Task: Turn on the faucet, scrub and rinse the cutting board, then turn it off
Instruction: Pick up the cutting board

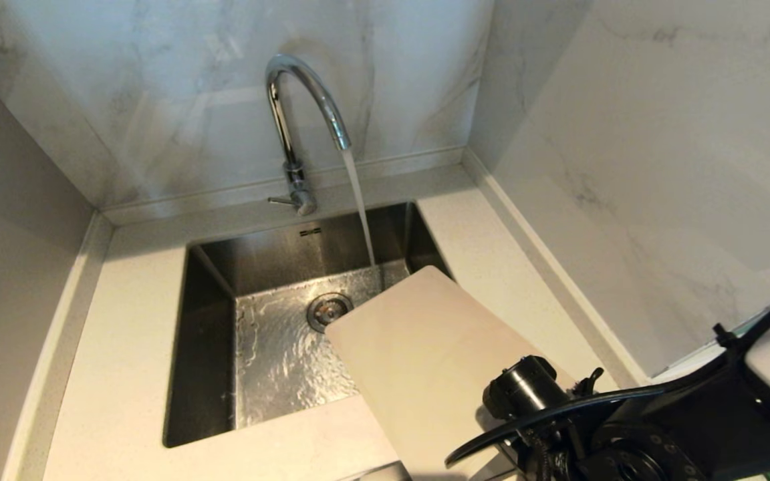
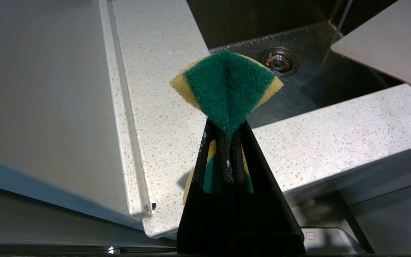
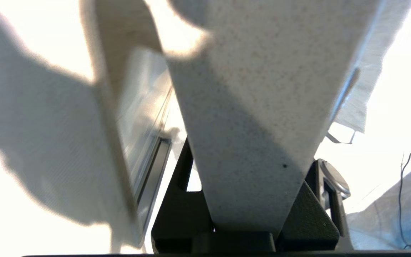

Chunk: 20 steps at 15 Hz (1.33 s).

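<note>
Clamping the near end of the cutting board (image 1: 425,347), the right gripper (image 3: 241,217) is tilting this stiff, light, wet-slippery slab over the sink (image 1: 211,347) toward the faucet (image 1: 298,113) stream, while the left gripper (image 2: 227,142) is pinching a sponge (image 2: 227,85) above the speckled tabletop (image 2: 334,135).

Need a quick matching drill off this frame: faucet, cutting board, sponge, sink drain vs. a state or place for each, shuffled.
Column 1:
1. faucet
2. cutting board
3. sponge
4. sink drain

Column 2:
A. pinched in the left gripper, off to the side of the sink
B. running, stream falling into the basin
C. held in the right gripper, far end out over the sink
D. in the wet basin floor

Pairs: 1-B, 2-C, 3-A, 4-D
</note>
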Available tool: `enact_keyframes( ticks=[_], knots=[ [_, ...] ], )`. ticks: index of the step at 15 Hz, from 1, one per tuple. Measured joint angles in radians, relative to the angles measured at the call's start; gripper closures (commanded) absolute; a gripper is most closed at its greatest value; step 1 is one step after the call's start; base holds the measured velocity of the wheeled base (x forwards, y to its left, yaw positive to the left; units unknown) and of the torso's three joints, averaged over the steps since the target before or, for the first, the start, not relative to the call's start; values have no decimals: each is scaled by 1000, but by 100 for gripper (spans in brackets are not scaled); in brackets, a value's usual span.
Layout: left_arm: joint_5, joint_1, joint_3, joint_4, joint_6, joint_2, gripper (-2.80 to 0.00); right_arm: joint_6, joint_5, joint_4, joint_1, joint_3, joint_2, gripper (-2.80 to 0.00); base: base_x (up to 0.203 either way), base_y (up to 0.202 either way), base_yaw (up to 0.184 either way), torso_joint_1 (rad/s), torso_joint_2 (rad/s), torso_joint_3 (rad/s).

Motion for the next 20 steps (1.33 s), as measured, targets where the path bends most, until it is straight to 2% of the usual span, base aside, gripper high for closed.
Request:
enact_keyframes(
  ticks=[12, 20],
  knots=[
    [0, 0, 0, 0, -1, 0, 0, -25, 5, 403, 70, -169, -313, 0, 0, 0, 0, 0, 0, 0],
    [0, 0, 0, 0, 0, 0, 0, -80, 3, 420, 77, -193, -425, 0, 0, 0, 0, 0, 0, 0]
  ],
)
